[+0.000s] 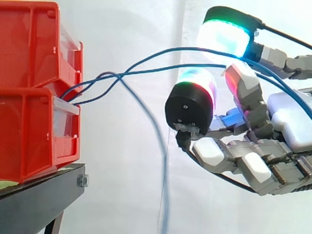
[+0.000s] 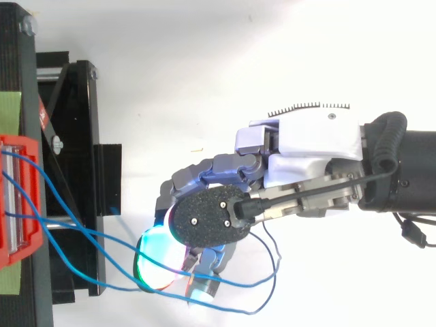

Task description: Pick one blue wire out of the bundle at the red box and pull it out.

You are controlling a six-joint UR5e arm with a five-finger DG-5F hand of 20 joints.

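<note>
Two stacked red boxes (image 1: 29, 73) stand on the left, seen from above as a red rim (image 2: 15, 146). Several thin blue wires (image 1: 146, 70) come out from between them and stretch right to my hand (image 1: 287, 122). The hand (image 2: 313, 143) sits well to the right of the boxes with its fingers curled. The wires run in between the glowing fingertips (image 1: 224, 36) and the thumb, and at least one blue wire (image 2: 88, 231) is pinched there. Slack loops out behind the fingers (image 2: 269, 272). Another blue wire (image 1: 158, 146) droops down below the bundle.
The boxes rest on a black stand (image 1: 39, 195), whose frame (image 2: 75, 136) reaches toward the hand in the top view. A white curtain is behind everything. Open space lies between the boxes and the hand.
</note>
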